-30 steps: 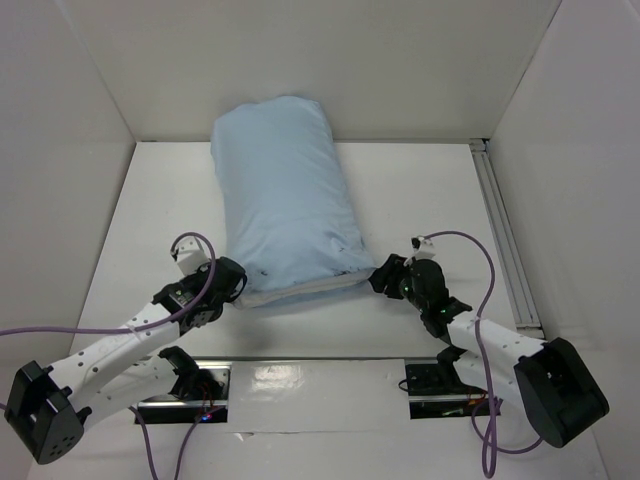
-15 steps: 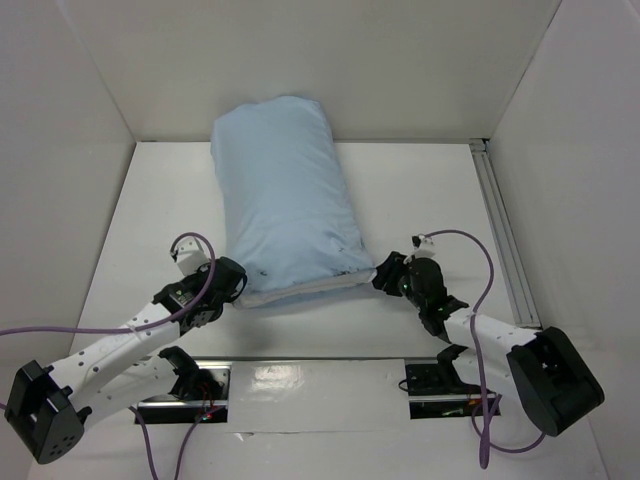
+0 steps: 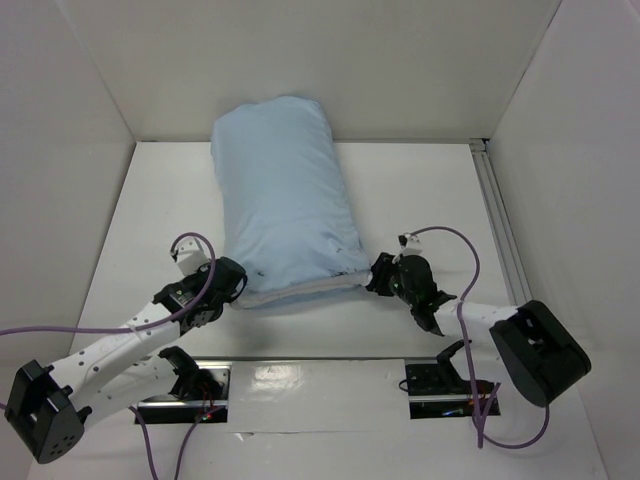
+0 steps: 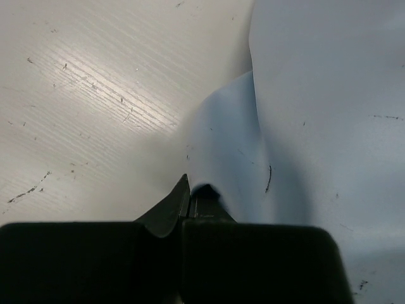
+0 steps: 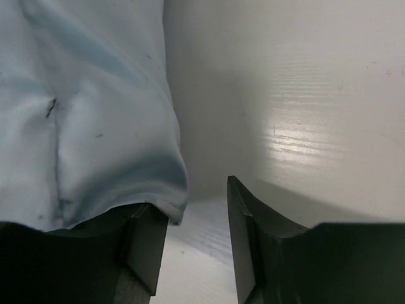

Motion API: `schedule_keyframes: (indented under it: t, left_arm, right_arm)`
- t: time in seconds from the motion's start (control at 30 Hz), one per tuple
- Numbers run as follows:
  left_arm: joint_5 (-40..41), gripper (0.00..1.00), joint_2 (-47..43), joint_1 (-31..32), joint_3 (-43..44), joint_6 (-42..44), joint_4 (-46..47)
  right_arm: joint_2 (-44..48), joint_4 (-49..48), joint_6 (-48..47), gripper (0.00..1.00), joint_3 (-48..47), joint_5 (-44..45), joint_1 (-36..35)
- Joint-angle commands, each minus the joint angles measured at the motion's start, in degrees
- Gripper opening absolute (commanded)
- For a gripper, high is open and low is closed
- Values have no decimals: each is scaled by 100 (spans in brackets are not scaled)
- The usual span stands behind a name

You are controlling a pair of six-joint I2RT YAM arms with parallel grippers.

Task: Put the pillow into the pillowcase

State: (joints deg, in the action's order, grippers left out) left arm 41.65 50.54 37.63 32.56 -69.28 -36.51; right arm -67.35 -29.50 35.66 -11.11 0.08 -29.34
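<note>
Wide-spread claw (image 5: pixel 192 204) beside pillowcase (image 5: pixel 82 114) hem on white table (image 5: pixel 304 95).

The top camera is looking down from high behind the near edge over the counter (image 3: pixel 430 205), while the wrist cameras are staring close past the left gripper (image 4: pixel 192 194) and right gripper (image 5: pixel 197 190) — each sharing a near pillowcase (image 3: pixel 285 190) corner with it.

White table (image 3: pixel 430 200) carries plump pillowcase (image 3: pixel 285 190) (surface scuffed).
</note>
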Motion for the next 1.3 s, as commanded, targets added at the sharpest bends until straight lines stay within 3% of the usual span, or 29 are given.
schedule_keyframes:
  t: [0.0,0.17,0.23,0.27,0.37,0.47,0.53,0.6,0.63,0.7,0.73,0.77,0.83,0.87,1.03,1.27]
  left_arm:
    - [28,0,52,-36,-4,-69,-40]
    - [28,0,-62,-36,-4,-16,-40]
    - [-33,0,-124,-36,66,-16,-197]
    - [-86,0,-219,-36,136,106,-268]
    - [-323,0,-492,-36,776,483,-697]
    - [-822,0,-686,-36,2067,1289,-910]
    - [-1131,0,-529,-36,3498,1705,-963]
    - [-1562,0,91,-36,4614,2379,-1094]
    - [-1694,0,383,-36,5829,2610,-1252]
    - [-2072,0,981,-36,7022,3293,-1340]
    - [-2143,0,1445,-36,8011,3472,-1341]
    - [-2143,0,1623,-36,8421,3682,-1158]
    - [-2074,0,2036,-36,9342,4156,-903]
    - [-2012,0,2143,-36,9600,4289,-780]
    - [-1713,0,2565,-36,10771,4932,-331]
    - [-1247,0,2144,78,10456,5451,634]
  right_arm:
    - [-435,-751,82,47,-399,308,-63]
    - [-394,-699,21,29,-681,485,-63]
    - [-61,-332,20,6,-857,704,-63]
    - [80,-120,-50,0,-953,774,-63]
    - [766,829,-313,0,-1454,1055,-63]
    - [1338,1802,-708,0,-2278,1170,-63]
    - [1391,2358,-902,0,-3302,1284,-63]
    - [1190,3044,-1192,0,-4123,1284,-63]
    - [1085,3203,-1289,0,-4553,1284,-63]
    - [602,3607,-1674,0,-5985,1214,-63]
    - [392,3765,-1816,0,-6512,1162,-63]
    - [-63,3958,-1965,0,-7649,1283,-63]
    - [-513,4433,-2404,0,-8779,1363,-63]
    - [-733,4583,-2536,0,-9873,1520,-63]
    - [-1947,5314,-3310,0,-12623,1961,-63]
    - [-1737,4620,-4057,0,-12670,2452,-63]
